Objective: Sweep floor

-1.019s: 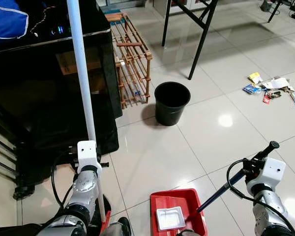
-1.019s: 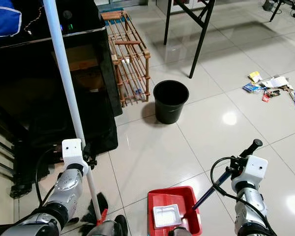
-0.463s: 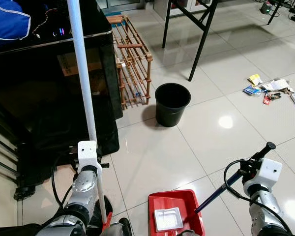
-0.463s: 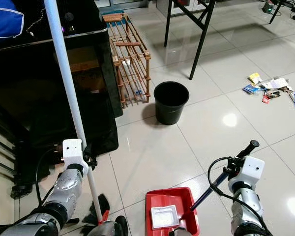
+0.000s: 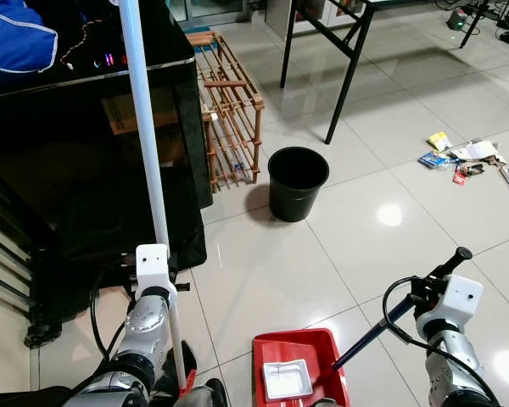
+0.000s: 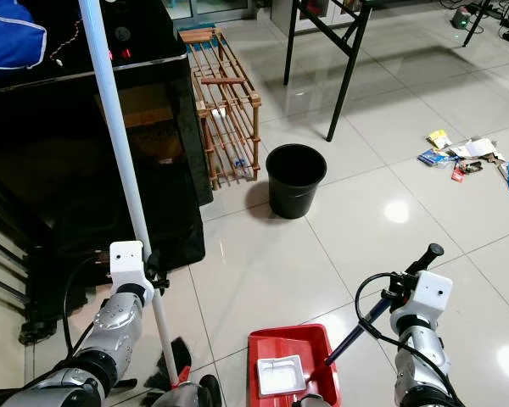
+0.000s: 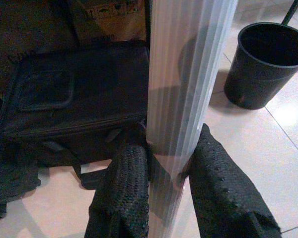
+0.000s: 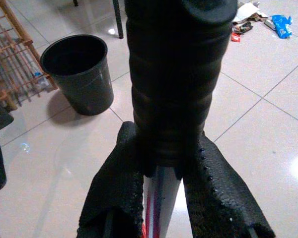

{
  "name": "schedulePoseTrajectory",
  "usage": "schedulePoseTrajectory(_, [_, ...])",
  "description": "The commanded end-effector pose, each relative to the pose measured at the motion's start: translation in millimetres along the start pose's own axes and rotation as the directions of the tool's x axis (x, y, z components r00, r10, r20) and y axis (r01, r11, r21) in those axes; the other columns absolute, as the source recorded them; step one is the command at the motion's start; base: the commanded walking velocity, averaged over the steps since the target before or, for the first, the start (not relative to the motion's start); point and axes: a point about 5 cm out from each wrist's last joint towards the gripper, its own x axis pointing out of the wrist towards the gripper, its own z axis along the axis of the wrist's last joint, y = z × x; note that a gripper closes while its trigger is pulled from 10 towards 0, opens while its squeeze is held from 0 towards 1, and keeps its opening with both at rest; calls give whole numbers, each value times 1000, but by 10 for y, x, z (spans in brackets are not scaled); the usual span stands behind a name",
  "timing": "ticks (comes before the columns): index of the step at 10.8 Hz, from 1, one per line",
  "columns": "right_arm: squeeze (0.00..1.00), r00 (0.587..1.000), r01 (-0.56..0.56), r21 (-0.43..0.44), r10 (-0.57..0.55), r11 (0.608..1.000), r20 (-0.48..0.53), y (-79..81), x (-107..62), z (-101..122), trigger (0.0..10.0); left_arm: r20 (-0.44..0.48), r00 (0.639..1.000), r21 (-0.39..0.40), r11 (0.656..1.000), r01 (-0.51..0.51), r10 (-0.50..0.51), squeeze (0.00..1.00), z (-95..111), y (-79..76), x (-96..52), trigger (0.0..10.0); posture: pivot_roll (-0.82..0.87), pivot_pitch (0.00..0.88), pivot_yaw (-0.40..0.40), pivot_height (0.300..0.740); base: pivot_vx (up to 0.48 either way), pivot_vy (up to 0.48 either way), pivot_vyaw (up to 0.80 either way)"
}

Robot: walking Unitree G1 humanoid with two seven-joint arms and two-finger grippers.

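Tools first: your left tool [image 7: 161, 171] is clamped on the white broom pole [image 5: 146, 144], both fingers [image 7: 124, 183] pressed against it, and the pole stands nearly upright with its dark bristles [image 6: 171, 360] on the floor [image 5: 263, 271] just below that tool. Your right tool [image 8: 161, 183] is closed around the black grip of the dustpan handle [image 5: 399, 309], which slants down and inward to the red dustpan [image 5: 301, 373] resting on the tiles between the two tools. A small white tray-like piece [image 5: 286, 378] already lies in the pan.

Ahead of both tools, a black bin [image 5: 298, 181] stands open on the floor, next to a wooden rack [image 5: 231, 110] and a dark cabinet [image 5: 93, 161] that sits just beyond your left tool. Well ahead of the right tool and a little to its right, a scatter of wrappers and paper scraps [image 5: 471, 157] lies on the tiles.

Judging by this, you are only partway: one item is in the pan, but that litter pile looks untouched and the pan has not been emptied. You will likely need to bring broom and pan over to the pile, gather it, then tip the lot into the bin.
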Motion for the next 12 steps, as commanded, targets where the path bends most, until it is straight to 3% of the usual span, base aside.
schedulePoseTrajectory(1, [0, 999, 11, 7, -10, 1000, -35, -29, -64, -110, 10000, -54, 998, -21, 1000, 16, -17, 0, -138, -25, -57, 10000, -22, 154, 13, 740, 0, 0, 0])
schedulePoseTrajectory(12, [0, 999, 21, 15, -20, 1000, -45, -27, -102, -169, 10000, -63, 998, -15, 1000, 23, -24, 0, -164, 3, -71, 10000, -13, 202, 22, 740, 0, 0, 0])
